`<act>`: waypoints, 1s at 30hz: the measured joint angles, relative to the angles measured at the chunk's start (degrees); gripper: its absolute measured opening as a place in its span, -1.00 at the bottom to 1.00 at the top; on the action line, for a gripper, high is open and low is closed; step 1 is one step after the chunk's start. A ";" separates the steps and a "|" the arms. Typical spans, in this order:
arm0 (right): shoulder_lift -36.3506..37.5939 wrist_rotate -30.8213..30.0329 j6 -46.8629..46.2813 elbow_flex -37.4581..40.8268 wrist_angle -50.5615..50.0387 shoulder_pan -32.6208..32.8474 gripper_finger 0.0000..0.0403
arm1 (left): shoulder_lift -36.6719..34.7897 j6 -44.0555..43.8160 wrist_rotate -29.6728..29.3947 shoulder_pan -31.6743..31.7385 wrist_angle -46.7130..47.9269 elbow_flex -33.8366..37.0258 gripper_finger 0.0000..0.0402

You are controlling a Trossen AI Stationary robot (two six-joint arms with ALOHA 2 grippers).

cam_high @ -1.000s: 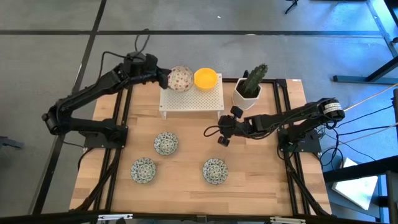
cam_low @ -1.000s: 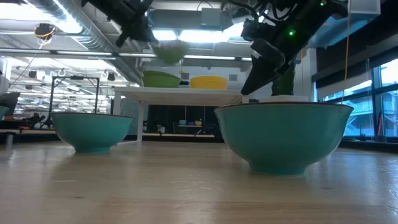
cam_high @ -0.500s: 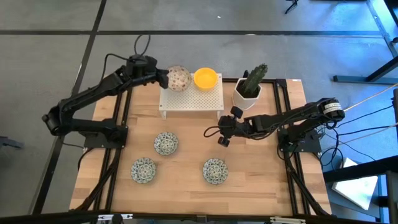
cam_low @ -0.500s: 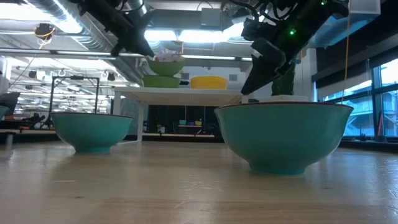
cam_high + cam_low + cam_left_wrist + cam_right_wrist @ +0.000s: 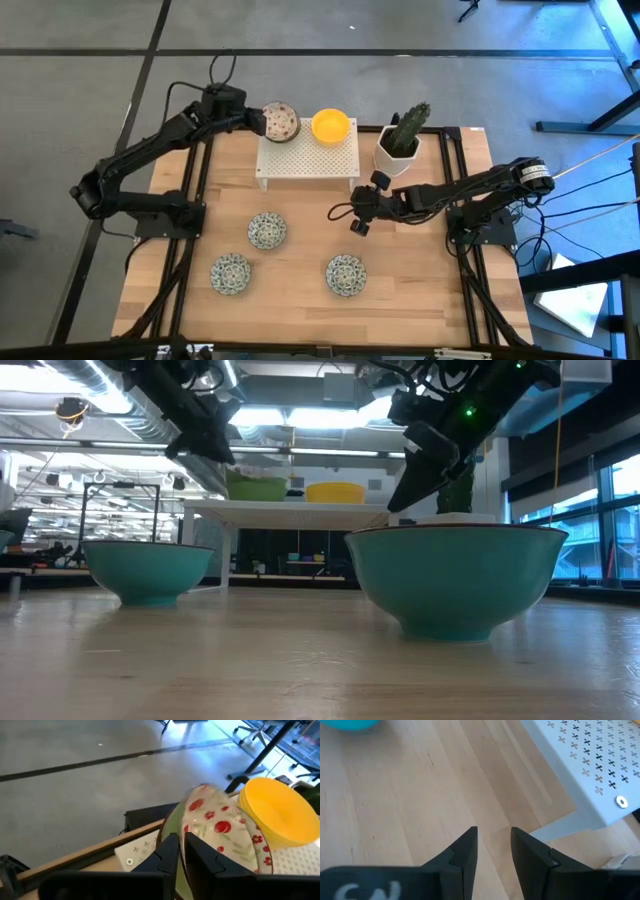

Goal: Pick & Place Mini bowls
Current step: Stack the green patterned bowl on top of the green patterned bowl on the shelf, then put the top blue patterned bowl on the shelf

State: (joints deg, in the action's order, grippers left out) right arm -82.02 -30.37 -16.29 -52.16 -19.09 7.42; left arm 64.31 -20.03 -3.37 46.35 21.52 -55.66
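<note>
**Inspector A:** Five mini bowls show in the high view. Three patterned bowls [image 5: 267, 230] sit on the tabletop [image 5: 400, 280], well apart. A yellow bowl [image 5: 331, 125] rests on the white rack [image 5: 310, 160], with a red-speckled bowl [image 5: 279, 122] just beside it at the rack's back left corner. The left end effector [image 5: 256, 121] is at that bowl's rim. The right end effector [image 5: 359, 222] hovers over bare wood near the rack's front right corner.

**Inspector B:** Low view?

**Inspector A:** The left arm reaches down to the rack's far left. The speckled bowl appears nested on a green bowl [image 5: 256, 488].

**Inspector B:** Left wrist view?

**Inspector A:** The fingers pinch the speckled bowl's rim, one inside and one outside, nearly closed. The bowl looks tilted.

**Inspector B:** Right wrist view?

**Inspector A:** The fingers stand parted and hold nothing.

**Inspector B:** Handling?

**Inspector A:** In my judgement the bowls are rigid, light and glazed, so slippery and liable to chip. The rim is the sound place to grip, as here.
</note>
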 joint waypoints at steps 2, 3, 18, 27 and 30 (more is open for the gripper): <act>0.00 0.28 -0.05 0.00 0.00 0.00 -0.41 | 0.02 0.04 -0.12 0.04 -0.48 0.00 -0.81; 0.00 0.38 -0.07 0.00 0.00 0.00 -0.41 | 0.10 0.04 -0.09 0.04 -0.93 0.00 -0.77; 0.00 0.46 0.20 0.00 -0.42 0.00 -0.41 | -8.06 10.01 11.28 -6.27 2.30 -0.63 -0.35; 0.00 0.62 1.54 0.00 1.64 -0.62 -0.41 | -14.10 3.42 9.53 -31.16 23.20 5.66 -0.40; 0.00 2.23 1.79 0.00 3.29 -0.68 -0.41 | -14.05 -2.31 3.36 -38.59 23.36 8.90 -0.38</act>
State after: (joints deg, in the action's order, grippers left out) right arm -82.02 -28.14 -14.50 -52.16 -15.80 6.74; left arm 50.26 -22.33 -0.01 7.75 44.88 -46.76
